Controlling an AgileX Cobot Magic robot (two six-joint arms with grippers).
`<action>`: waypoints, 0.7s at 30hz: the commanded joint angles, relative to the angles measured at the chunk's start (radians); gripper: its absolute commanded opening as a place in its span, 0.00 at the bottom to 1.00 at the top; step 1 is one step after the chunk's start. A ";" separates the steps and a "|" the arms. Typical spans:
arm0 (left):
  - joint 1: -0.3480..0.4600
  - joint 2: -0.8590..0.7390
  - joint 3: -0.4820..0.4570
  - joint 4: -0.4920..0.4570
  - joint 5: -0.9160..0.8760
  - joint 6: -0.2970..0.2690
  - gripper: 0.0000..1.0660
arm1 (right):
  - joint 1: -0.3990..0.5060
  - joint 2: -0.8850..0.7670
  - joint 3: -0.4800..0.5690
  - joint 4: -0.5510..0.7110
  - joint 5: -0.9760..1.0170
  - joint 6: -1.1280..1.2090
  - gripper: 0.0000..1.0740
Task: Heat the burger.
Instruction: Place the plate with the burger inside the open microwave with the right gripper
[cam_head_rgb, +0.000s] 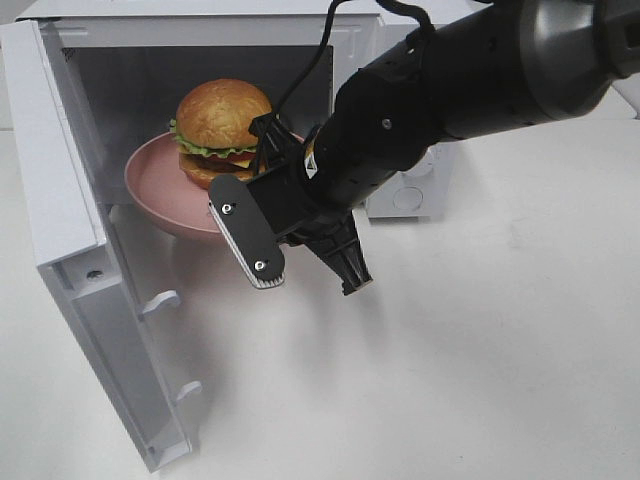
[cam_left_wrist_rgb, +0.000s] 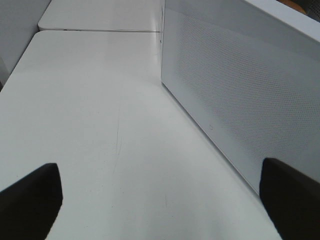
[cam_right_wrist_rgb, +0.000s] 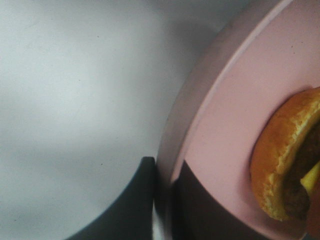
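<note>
With right end effector (cam_right_wrist_rgb: 165, 162) pinching the rim of the pink plate (cam_right_wrist_rgb: 225, 125), burger (cam_right_wrist_rgb: 280, 160) just beyond its tips, seemingly partway into the microwave (cam_head_rgb: 410, 190); yet to seat, shut door (cam_head_rgb: 70, 200), heat.

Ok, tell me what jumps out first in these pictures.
The burger on its pink plate stands out, sitting at the mouth of the white microwave, whose door hangs open on the left. The big black right arm reaches in from the upper right, its gripper clamped on the plate's rim.
</note>
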 joint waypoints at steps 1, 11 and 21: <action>-0.004 -0.018 0.003 -0.002 -0.015 0.001 0.94 | -0.013 0.018 -0.064 -0.046 -0.044 0.053 0.00; -0.004 -0.018 0.003 -0.002 -0.015 0.001 0.94 | -0.036 0.076 -0.174 -0.144 0.022 0.167 0.00; -0.003 -0.018 0.003 -0.002 -0.015 0.001 0.94 | -0.047 0.140 -0.291 -0.149 0.055 0.167 0.00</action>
